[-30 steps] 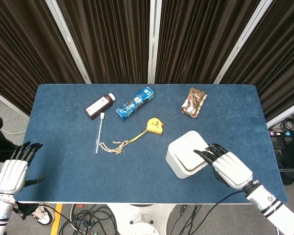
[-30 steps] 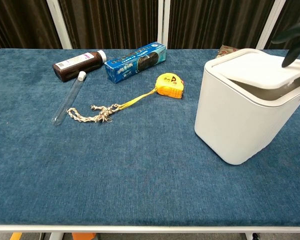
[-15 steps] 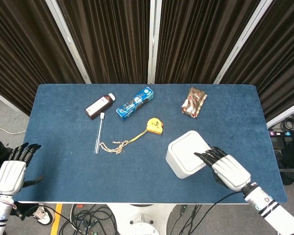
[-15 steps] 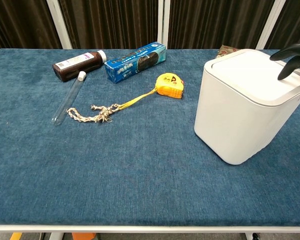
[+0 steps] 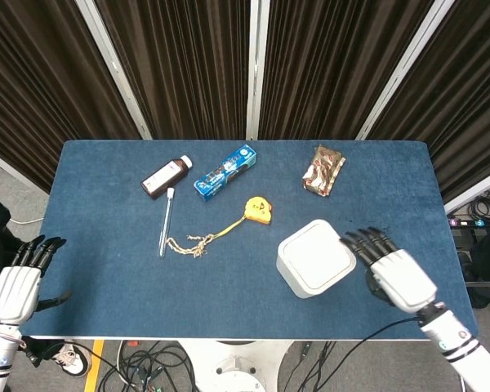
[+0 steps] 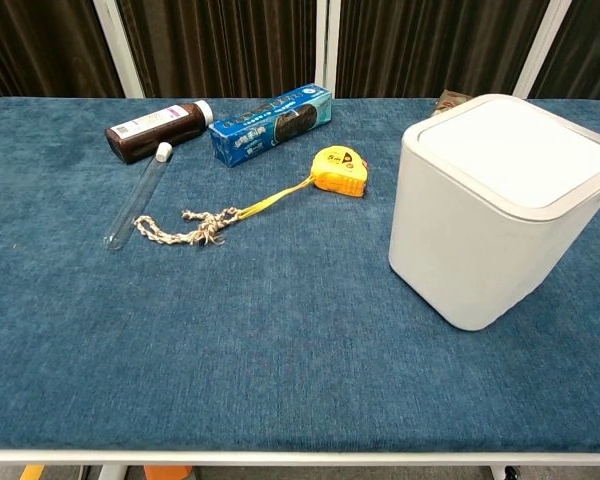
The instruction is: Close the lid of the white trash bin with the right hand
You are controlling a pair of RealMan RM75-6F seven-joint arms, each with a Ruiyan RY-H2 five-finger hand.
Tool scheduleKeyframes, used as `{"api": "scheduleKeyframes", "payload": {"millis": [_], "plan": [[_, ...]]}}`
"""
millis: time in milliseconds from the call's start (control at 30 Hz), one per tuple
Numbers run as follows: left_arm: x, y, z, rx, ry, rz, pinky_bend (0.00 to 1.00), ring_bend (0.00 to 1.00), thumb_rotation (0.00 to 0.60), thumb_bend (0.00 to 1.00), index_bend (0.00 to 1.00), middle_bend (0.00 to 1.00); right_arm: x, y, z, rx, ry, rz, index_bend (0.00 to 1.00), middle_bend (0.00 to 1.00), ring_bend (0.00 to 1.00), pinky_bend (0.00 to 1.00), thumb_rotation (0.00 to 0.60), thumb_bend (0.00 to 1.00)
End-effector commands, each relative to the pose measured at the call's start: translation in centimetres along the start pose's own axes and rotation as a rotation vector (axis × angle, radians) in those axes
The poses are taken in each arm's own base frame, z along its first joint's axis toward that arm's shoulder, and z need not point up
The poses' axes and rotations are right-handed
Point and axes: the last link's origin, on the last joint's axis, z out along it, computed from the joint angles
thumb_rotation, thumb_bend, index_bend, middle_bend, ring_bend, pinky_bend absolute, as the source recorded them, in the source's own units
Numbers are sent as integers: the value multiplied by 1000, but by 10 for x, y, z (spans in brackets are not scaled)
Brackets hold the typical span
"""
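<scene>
Since the earlier frames the right hand (image 5: 400, 276) has pulled back from the white trash bin (image 5: 315, 257), and the lid (image 6: 520, 153), which stood tilted into the opening before, now lies flat and closed in its rim. This hand is now just beside the bin's right side, apart from it, with its fingers (image 5: 364, 242) spread and holding nothing; the chest view does not show it. The bin stands upright on the blue tabletop (image 5: 106, 269), in the front right part, and its lid faces straight up. From above, its body is turned slantwise to the tabletop edges. The left hand (image 5: 18, 282) hovers at the front left corner, partly off the tabletop edge, fingers loosely apart and empty. Well apart from the bin, to its left, lie a yellow tape measure (image 5: 259, 210) with a frayed rope (image 5: 191, 243), a glass tube (image 5: 166, 220), a brown bottle (image 5: 166, 176) and a blue box (image 5: 224, 171). A snack packet (image 5: 322, 170) lies behind the bin.
</scene>
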Motion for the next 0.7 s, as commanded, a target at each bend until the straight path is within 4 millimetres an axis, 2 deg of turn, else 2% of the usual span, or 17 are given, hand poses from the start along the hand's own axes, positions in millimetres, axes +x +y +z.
{"api": "scheduleKeyframes", "payload": {"millis": [33,200,300,333,400,467,700], "plan": [[0,1,0,-2,0,-1,140,60,600,0,154,137,12,33,-39,-119,225,34,0,9,0,0,600,698],[1,3,2,-7,0,-2,140,60,600,0,154,137,-13,82,-81,-385,232,-5,0,0,0,0,600,560],[2,3,2,-8,0,-1,140,60,600,0,154,137,-30,104,-100,-521,214,-44,0,0,0,0,600,437],[2,3,2,-7,0,-1,141,60,600,0,154,137,-34,109,-104,-546,215,-48,0,0,0,0,600,365],[1,4,2,-7,-1,-2,140,61,600,0,154,137,-43,117,-108,-583,226,-53,0,0,0,0,600,226],[0,4,1,-8,-2,-2,141,60,600,0,154,137,-49,119,-109,-582,247,-30,0,0,0,0,600,141],[0,4,0,-11,12,1,140,60,600,0,154,137,-59,123,-108,-547,253,8,0,0,0,0,600,102]]}}
